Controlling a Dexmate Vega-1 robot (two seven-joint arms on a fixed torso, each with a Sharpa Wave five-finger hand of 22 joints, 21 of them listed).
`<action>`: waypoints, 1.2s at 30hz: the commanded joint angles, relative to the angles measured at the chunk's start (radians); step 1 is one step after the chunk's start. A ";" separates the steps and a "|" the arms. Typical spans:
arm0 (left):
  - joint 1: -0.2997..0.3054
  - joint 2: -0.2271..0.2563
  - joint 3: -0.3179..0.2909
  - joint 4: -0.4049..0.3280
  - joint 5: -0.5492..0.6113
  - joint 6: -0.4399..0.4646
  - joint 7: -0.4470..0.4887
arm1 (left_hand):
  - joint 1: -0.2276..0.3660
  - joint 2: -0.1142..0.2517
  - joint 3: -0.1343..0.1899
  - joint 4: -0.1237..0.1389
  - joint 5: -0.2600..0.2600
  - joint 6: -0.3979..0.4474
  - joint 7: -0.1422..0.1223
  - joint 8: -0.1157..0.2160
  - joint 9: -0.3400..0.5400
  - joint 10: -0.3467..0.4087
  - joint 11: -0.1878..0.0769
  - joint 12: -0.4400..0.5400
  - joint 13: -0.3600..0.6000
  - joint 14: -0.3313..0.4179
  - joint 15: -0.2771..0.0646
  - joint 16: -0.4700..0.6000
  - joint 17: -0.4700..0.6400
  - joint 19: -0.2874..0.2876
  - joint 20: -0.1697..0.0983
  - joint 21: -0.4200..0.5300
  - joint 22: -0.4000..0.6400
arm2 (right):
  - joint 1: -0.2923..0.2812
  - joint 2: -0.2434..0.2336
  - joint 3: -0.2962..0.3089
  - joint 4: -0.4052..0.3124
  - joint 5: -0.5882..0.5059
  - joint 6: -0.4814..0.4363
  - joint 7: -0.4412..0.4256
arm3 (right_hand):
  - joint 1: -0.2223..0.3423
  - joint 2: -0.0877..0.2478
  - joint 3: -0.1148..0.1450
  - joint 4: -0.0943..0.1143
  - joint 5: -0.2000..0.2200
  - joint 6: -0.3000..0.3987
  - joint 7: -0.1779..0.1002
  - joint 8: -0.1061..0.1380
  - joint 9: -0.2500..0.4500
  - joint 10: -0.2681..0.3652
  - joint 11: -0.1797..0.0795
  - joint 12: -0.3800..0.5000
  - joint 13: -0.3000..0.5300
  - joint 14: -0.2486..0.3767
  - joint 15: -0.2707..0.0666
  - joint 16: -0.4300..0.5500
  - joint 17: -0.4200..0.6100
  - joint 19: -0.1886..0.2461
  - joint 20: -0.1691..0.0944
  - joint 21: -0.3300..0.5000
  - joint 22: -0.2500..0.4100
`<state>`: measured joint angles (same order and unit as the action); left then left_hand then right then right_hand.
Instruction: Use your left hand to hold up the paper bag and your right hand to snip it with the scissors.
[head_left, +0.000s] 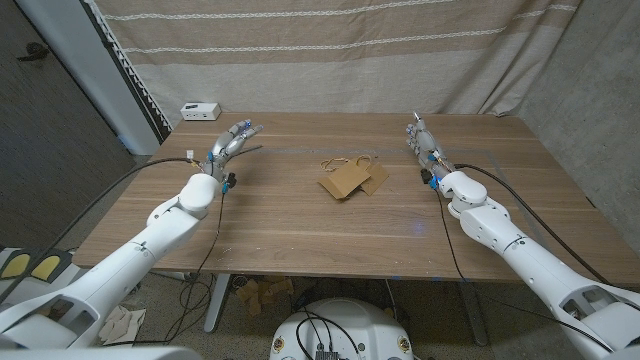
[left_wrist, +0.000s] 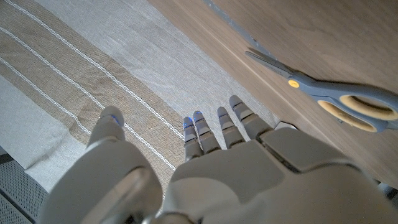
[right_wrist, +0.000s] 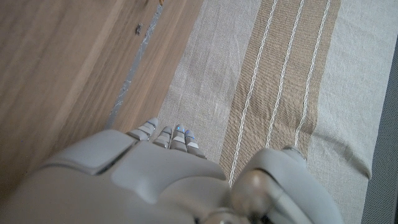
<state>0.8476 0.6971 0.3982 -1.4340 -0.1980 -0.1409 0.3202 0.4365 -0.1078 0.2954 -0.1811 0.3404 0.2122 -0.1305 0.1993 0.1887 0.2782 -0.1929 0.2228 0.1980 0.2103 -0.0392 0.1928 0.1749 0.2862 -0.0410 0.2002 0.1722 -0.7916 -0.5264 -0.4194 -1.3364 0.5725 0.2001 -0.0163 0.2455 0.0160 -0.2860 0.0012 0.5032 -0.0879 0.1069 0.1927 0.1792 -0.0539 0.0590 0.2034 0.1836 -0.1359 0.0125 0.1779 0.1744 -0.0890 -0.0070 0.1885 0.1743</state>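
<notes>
paper bag (head_left: 350, 178) mid-table, scissors (left_wrist: 336, 96) near far edge

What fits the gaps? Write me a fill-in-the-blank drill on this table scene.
The paper bag lies on the wooden ____.
Close beside the left hand lie the ____.
The right hand holds ____.
Missing words: table; scissors; nothing.
</notes>
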 joint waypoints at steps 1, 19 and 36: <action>0.005 0.016 0.005 -0.040 0.085 0.069 0.082 | 0.048 -0.010 0.017 0.000 0.009 0.004 0.004 0.007 0.006 0.021 -0.007 0.010 0.006 0.032 -0.171 0.013 0.007 0.022 -0.138 0.007 0.005 | -0.004 0.002 0.001 -0.008 0.002 -0.007 -0.011 | 0.016 0.000 -0.001 -0.011 0.007 -0.006 0.002 0.005 0.005 -0.004 -0.002 0.004 0.003 -0.007 -0.003 0.002 0.002 -0.002 0.003 0.006 0.004; -0.011 0.021 0.024 -0.078 0.200 0.191 0.180 | 0.138 -0.061 -0.019 0.018 0.001 0.101 -0.006 0.041 0.012 0.107 -0.016 0.035 0.015 0.126 -0.176 0.027 0.017 0.086 -0.154 0.017 0.011 | -0.021 0.011 0.016 -0.014 0.012 0.024 -0.023 | 0.035 0.005 0.002 -0.020 0.015 0.009 0.008 0.010 0.005 0.014 0.012 0.012 0.002 0.007 0.002 0.007 0.002 0.000 -0.006 0.007 0.004; -0.039 0.012 0.052 -0.040 0.281 0.238 0.252 | 0.210 -0.016 -0.024 0.022 -0.003 0.156 -0.037 0.053 0.028 0.140 -0.018 0.031 0.020 0.176 -0.183 0.021 0.023 0.154 -0.157 0.031 0.017 | -0.030 -0.009 0.010 -0.047 -0.018 -0.010 -0.062 | 0.034 0.007 0.000 -0.019 0.017 0.016 0.010 0.011 0.005 0.018 0.007 0.013 0.002 0.008 -0.003 0.007 0.003 0.001 -0.007 0.007 0.004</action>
<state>0.8234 0.7113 0.4347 -1.4936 0.0327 0.0700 0.5315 0.6315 -0.1265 0.2620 -0.1590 0.3393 0.3767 -0.1705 0.2555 0.2120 0.4172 -0.2107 0.2557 0.2138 0.3898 -0.0411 0.2169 0.1957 0.4412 -0.0466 0.2327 0.1869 -0.8140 -0.5283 -0.4099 -1.3677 0.5626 0.1986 -0.0638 0.2717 0.0213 -0.2788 -0.0133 0.5109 -0.0748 0.1125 0.1966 0.1791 -0.0390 0.0662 0.2079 0.1835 -0.1268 0.0107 0.1818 0.1744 -0.0855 -0.0105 0.1933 0.1743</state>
